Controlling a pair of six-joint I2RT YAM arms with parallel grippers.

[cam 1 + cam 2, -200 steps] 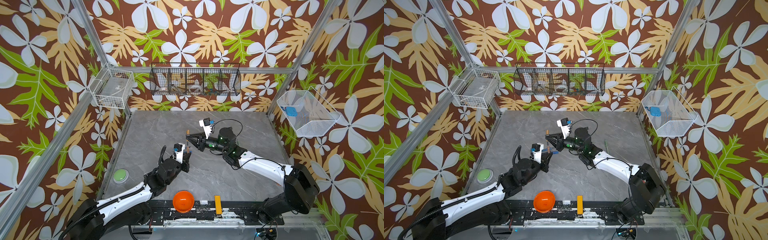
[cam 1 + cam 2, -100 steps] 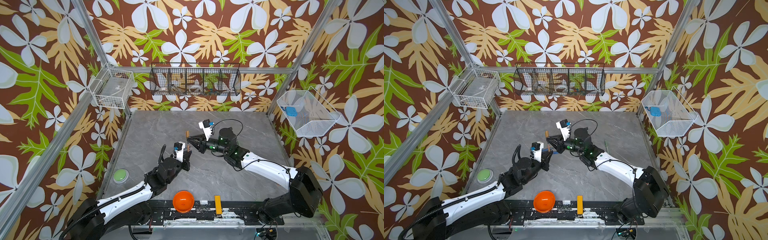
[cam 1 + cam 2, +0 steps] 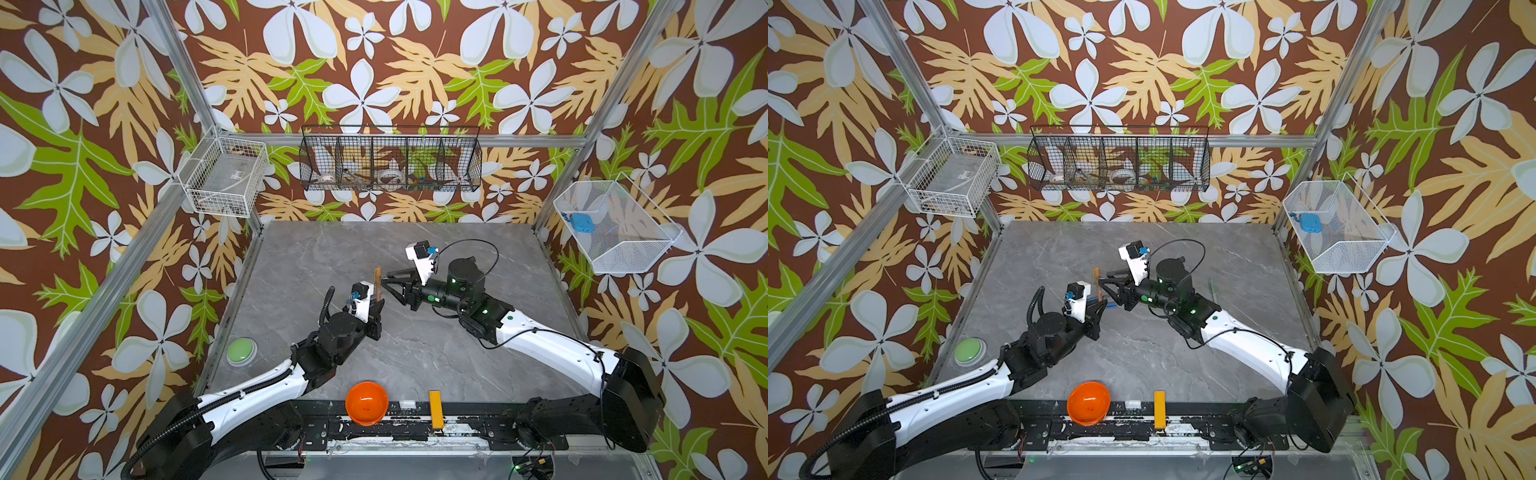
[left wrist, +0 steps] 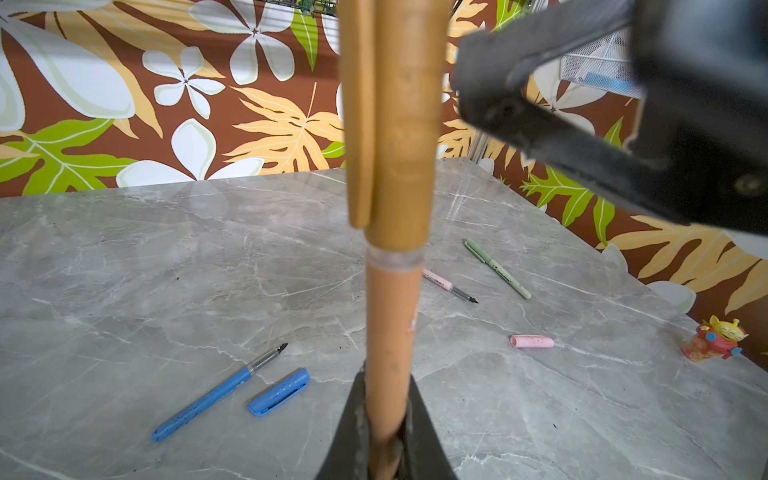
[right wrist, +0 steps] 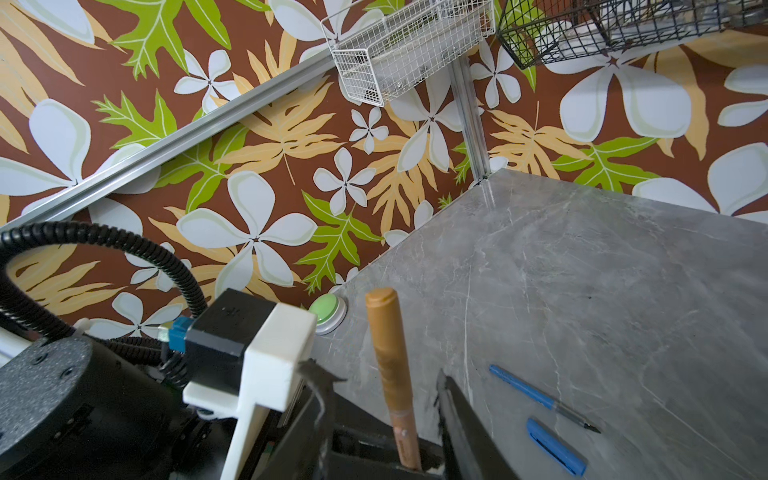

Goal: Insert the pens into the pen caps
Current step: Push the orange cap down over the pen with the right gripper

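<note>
left end effector (image 4: 386,401) clamps brown pen (image 4: 390,324), capped, upright | right end effector (image 3: 383,281) parted

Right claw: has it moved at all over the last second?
Yes. In a top view the right claw has drawn back slightly toward the white mesh basket on the right wall, away from the capped brown pen in the left claw.
</note>
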